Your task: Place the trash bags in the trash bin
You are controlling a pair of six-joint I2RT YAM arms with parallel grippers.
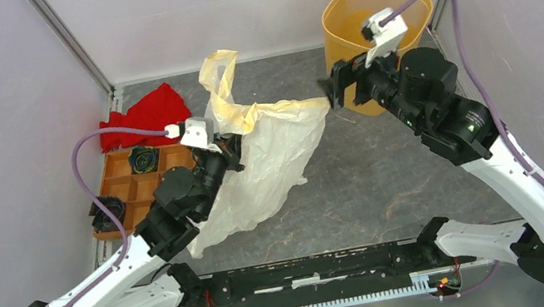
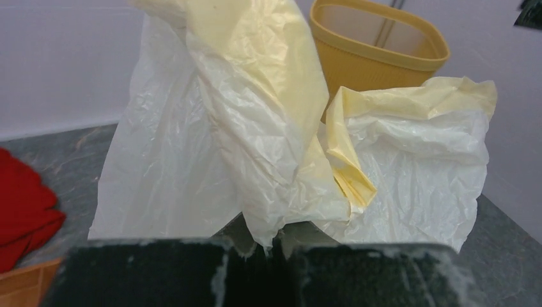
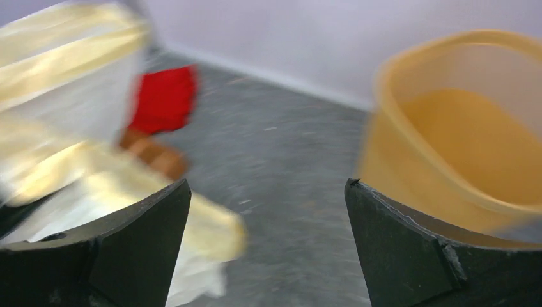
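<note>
Plastic of the trash bag (image 1: 278, 157) is sprawling over the surface's middle in the top view, the trash bin (image 1: 335, 39) standing at its far right corner. Left wrist: the left claw (image 2: 278, 251) is pinching the trash bag. Right wrist: the right claw (image 3: 268, 192) is gaping empty beside the trash bin.

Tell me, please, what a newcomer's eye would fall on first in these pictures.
The big crinkly cream-white trash bag, pinched and held up by the left end effector in the middle of the table, draws the eye first. Next comes the yellow-orange trash bin at the far right corner, with the right end effector open beside it. A red cloth lies at the far left.
</note>
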